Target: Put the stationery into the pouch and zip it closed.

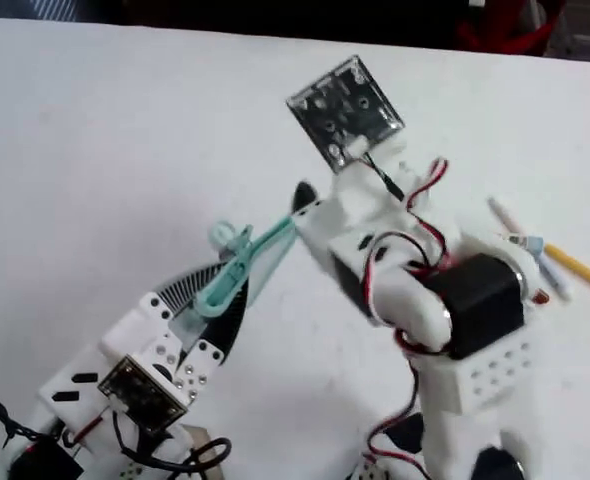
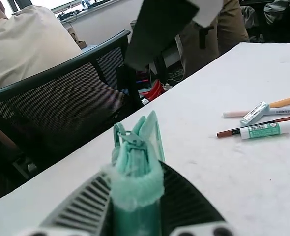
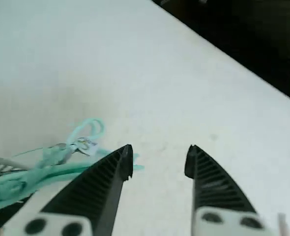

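White table [image 1: 125, 120]: carries everything.

Left gripper [image 1: 233, 282], near-left: clamped on the mint-green pouch [image 1: 250, 260]. It holds the pouch edge-on, with the free end pointing toward the right arm.

Right gripper [image 3: 159, 160], centre: jaws spread wide and holding nothing. One fingertip sits just beside the pouch's end, and contact cannot be confirmed.

Stationery [image 2: 263, 123]: lies loose on the table, well apart to the right, none of it in the pouch. The group includes a glue stick [image 2: 268, 130], a brown pen [image 2: 233, 132] and a yellow pencil [image 2: 287, 101].

Zipper pull [image 3: 88, 132], with a looped cord: hangs free at the pouch's end, beside the right jaws.

Judgement: the task is at an early stage.

Risks:
- The right claw may close on thin fabric instead of the pull, because both lie close together.
- The left clamp may squeeze the mouth flat, which would block loading.
- The limp pouch may twist or slide out of the clamp if it is tugged sideways.
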Controlling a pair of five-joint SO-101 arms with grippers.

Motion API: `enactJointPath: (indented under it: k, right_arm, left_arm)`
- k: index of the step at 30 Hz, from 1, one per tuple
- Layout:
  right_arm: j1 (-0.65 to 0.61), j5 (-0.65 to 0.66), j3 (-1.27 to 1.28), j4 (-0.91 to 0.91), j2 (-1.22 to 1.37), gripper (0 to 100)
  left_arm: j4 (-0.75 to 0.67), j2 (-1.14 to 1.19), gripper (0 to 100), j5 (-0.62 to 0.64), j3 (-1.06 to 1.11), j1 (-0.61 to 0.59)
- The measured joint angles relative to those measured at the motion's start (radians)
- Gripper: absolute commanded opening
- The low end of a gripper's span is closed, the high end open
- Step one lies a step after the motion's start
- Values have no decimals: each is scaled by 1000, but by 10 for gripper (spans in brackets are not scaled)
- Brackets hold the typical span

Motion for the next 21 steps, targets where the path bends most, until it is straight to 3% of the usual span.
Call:
enactJointPath:
  k: [6, 14, 21]
  right_arm:
    - [-107, -236, -94, 29, 123, 199]
    - [-172, -322, -98, 29, 121, 197]
    - [-175, -331, 43, 29, 118, 173]
  left_arm:
    - [0, 0, 24, 0, 0, 0]
    - [0, 0, 24, 0, 3, 0]
    - [0, 0, 24, 0, 3, 0]
